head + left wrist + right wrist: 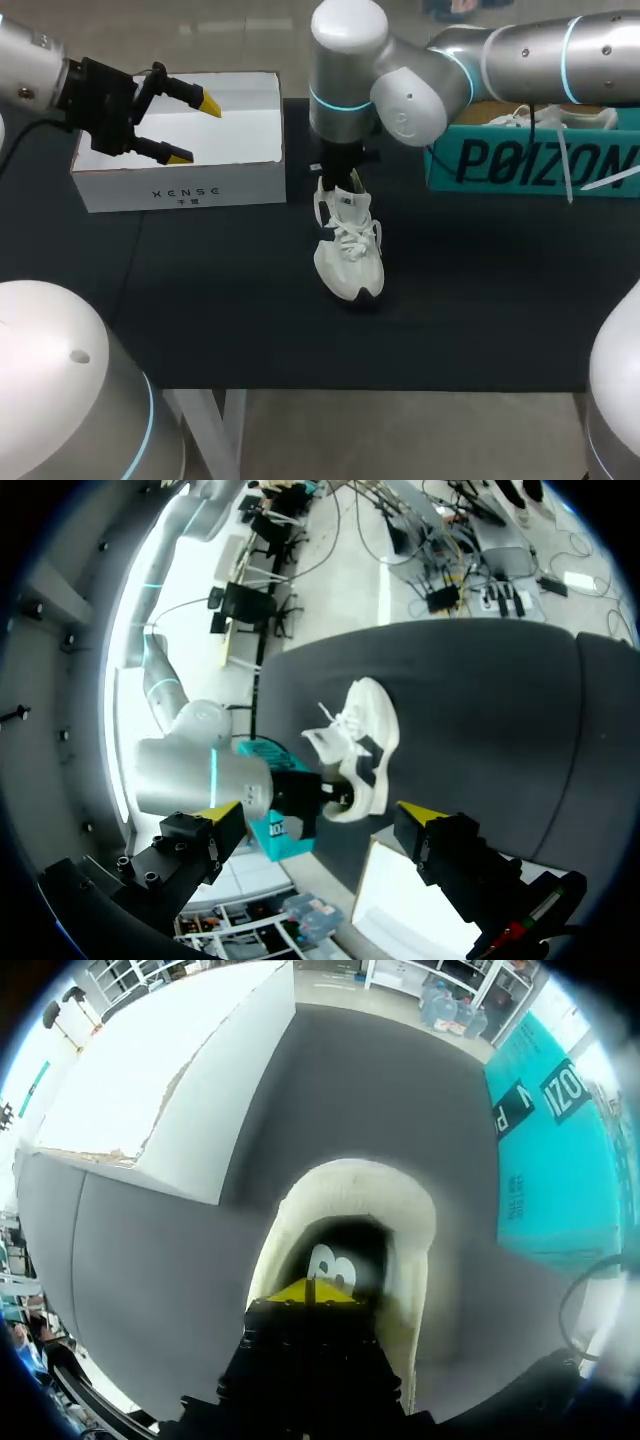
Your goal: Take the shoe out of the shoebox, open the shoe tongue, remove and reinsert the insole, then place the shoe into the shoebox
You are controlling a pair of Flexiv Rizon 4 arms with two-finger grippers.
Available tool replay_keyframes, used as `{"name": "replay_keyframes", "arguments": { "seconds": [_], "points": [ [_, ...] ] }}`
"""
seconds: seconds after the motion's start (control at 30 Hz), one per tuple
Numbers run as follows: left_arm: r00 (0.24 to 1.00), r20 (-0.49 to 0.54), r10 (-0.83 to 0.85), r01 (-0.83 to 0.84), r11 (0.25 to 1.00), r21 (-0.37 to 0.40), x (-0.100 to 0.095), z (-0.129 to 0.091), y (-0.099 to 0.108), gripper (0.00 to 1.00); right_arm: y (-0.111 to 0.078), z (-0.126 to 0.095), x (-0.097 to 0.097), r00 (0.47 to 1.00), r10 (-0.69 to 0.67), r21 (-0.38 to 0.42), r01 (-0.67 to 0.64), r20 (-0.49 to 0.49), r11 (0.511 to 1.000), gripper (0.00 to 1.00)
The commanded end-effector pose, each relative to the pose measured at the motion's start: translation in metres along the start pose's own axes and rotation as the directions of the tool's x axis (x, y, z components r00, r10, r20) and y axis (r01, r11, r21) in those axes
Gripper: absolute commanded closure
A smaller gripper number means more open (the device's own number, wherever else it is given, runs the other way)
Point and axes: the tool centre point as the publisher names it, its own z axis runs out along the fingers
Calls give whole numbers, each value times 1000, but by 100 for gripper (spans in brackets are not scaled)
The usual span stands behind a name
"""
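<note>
White shoe [348, 255] has the right tool [310, 1290] in its opening, grip impossible to tell; left tool [195, 130] gapes wide over the shoebox [180, 190].

Small dark lettering on white shoebox [180, 190], large lettering on teal box [530, 165]
</note>
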Motion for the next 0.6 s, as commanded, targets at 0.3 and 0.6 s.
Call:
{"name": "replay_keyframes", "arguments": {
  "seconds": [0.3, 0.6],
  "points": [
    [1000, -4, 0, 0, 1000, 0, 0, 0, 0, 0, -2, -15, 0, 999, 31, -12, -31, 36, 999, 100],
    [1000, -4, 0, 0, 1000, 0, 0, 0, 0, 0, 5, -24, -4, 984, -13, -8, 15, 177, 1000, 100]
  ]
}}
